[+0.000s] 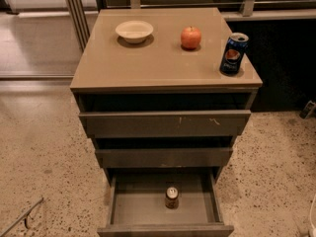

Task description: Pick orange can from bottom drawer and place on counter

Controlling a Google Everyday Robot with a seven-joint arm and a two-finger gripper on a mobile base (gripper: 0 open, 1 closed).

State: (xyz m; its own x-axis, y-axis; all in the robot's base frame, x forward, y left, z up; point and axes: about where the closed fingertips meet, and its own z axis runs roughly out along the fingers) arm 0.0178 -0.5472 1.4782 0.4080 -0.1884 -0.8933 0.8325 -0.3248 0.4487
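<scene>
Pincer is out of frame, so I cannot tell whether it is wide or narrow, and places cannot be given relative to it. Orange can (171,197) stands upright mid-floor in the bottom drawer (163,229), clear of its walls. The drawer is pulled out past the two upper drawers (163,125), likely to allow a reach from above. The desk (148,65) holds a bowl (134,31), an apple (191,37) and a Pepsi can (233,54) toward the back and right. Its bare front looks like the drop spot. Pick not yet begun.
</scene>
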